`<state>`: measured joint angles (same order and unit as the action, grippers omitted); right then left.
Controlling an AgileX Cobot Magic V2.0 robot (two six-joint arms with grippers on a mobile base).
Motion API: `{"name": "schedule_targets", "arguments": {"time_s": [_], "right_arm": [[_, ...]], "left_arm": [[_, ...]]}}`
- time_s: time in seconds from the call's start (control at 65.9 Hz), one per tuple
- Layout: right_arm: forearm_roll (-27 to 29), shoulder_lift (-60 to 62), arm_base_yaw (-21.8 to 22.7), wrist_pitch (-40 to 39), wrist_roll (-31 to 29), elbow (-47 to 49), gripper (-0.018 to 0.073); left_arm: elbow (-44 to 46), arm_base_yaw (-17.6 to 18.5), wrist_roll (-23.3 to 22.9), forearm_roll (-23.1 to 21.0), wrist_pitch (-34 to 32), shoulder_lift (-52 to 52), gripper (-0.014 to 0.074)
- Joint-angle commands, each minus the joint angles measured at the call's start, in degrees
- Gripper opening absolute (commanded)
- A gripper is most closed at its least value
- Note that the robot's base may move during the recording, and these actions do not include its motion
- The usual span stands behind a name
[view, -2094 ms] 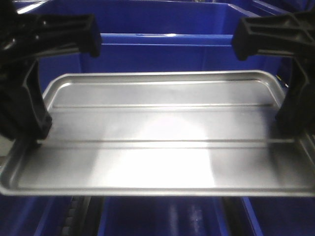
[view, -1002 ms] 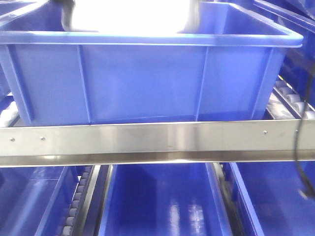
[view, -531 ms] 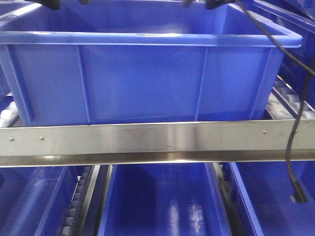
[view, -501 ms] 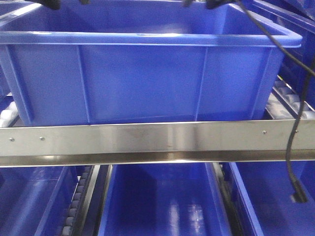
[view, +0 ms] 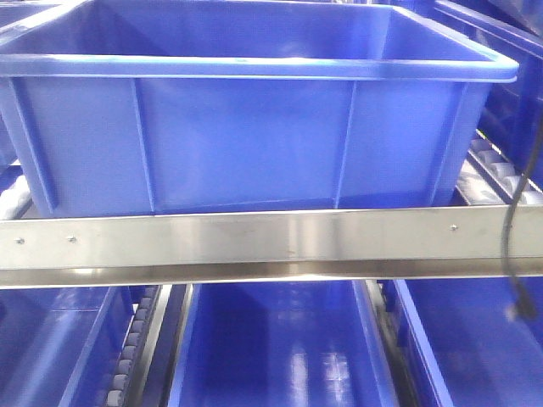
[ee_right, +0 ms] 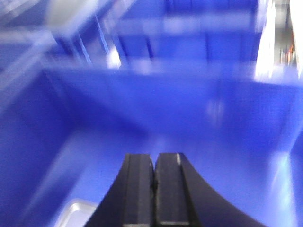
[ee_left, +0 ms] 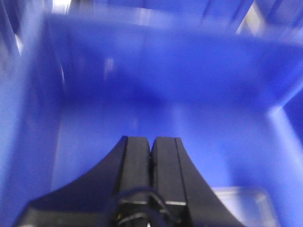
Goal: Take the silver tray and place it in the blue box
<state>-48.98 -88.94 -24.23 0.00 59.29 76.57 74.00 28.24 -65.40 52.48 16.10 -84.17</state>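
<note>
Resting inside the blue box (ee_left: 156, 85), the silver tray (ee_left: 241, 201) lies released; both grippers' (ee_left: 151, 146) (ee_right: 154, 163) jaws are closed, empty.

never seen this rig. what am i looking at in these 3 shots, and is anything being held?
It is a two-armed robot on a mobile base. The front view looks at the blue box sitting behind a flat steel rail, with more blue bins below. The other two views come from cameras on each wrist, both blurred, looking down into the box. The left gripper and right gripper both have jaws shut with nothing between them. A corner of the silver tray shows on the box floor, so nothing is held.
</note>
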Motion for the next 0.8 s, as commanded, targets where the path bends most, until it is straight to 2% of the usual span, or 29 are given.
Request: {"name": "schedule_targets", "arguments": {"time_s": [0.0,0.061,0.152,0.304,0.41,0.637,0.789], "right_arm": [[-5.83,6.39,0.22,-6.58,-0.47,-1.69,0.0054],[-9.85,9.96,0.22,-10.19,-0.47,-6.81,0.0054],[-12.48,16.64,0.22,-14.04,-0.47,-15.66,0.0054],[-12.8,29.85,0.22,-15.35,-0.47,-29.75,0.0054],[-12.85,40.0,0.22,-14.5,-0.47,-38.78,0.0054],[-12.85,59.5,0.22,-13.57,-0.47,-52.47,0.0054],[-12.85,66.92,0.22,-13.51,-0.47,-55.66,0.0054]], "left_arm": [[-2.41,0.37,-0.23,1.43,-2.95,7.08,-0.0093],[-8.41,0.37,-0.23,1.65,-5.21,11.9,-0.0093],[-18.46,0.37,-0.23,3.26,-10.75,20.0,-0.0093],[-34.05,0.37,-0.23,4.35,-17.64,35.15,-0.0093],[-42.64,0.37,-0.23,4.35,-19.24,46.49,-0.0093],[-53.22,0.37,-0.23,4.35,-21.39,67.8,-0.0093],[-55.48,0.37,-0.23,4.35,-21.79,74.29,-0.0093]]}}
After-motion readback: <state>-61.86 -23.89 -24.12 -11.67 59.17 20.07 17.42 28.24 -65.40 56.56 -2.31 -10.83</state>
